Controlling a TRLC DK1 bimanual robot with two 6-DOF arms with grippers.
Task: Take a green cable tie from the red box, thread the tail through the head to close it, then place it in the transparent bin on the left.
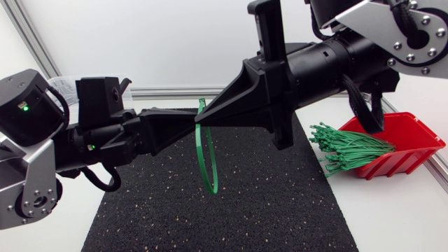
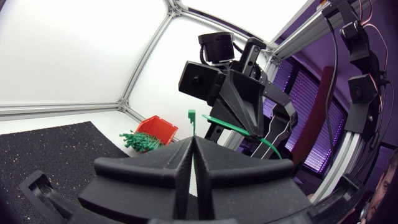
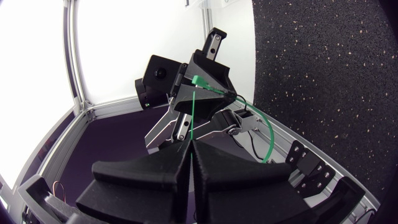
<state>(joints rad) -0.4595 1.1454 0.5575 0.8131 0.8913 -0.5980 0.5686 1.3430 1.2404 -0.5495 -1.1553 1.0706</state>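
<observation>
Where my two claws meet tip to tip in the middle of the frame, the green cable tie (image 1: 213,185) hangs between them. It is a thin, glossy plastic strap bowed into a narrow loop that drops below the tips. Its lowest bend hangs clear of the mat.

My left gripper (image 1: 190,120) is clenched on the strap just under its small square head (image 2: 191,116), which stands up above my fingertips in the left wrist view. My right gripper (image 1: 208,117) is clenched on the strap too. In the right wrist view the strap runs as a fine green line out of the seam between its fingers, straight ahead to the other claw.

Under the loop lies a black rubber mat (image 1: 210,224), grainy and flecked with pale specks. It shows open from the loop down to the frame's lower edge, and its slanted side edges give onto the smooth white table (image 1: 392,217).

At the right of the frame sits the red box (image 1: 413,136), hard plastic with a sloped open front. A bundle of spare green ties (image 1: 350,147) spills from it over the white table beside the mat, and my right arm passes above it.

At the upper left, a sliver of what seems the transparent bin (image 1: 63,85) shows behind my left arm.
</observation>
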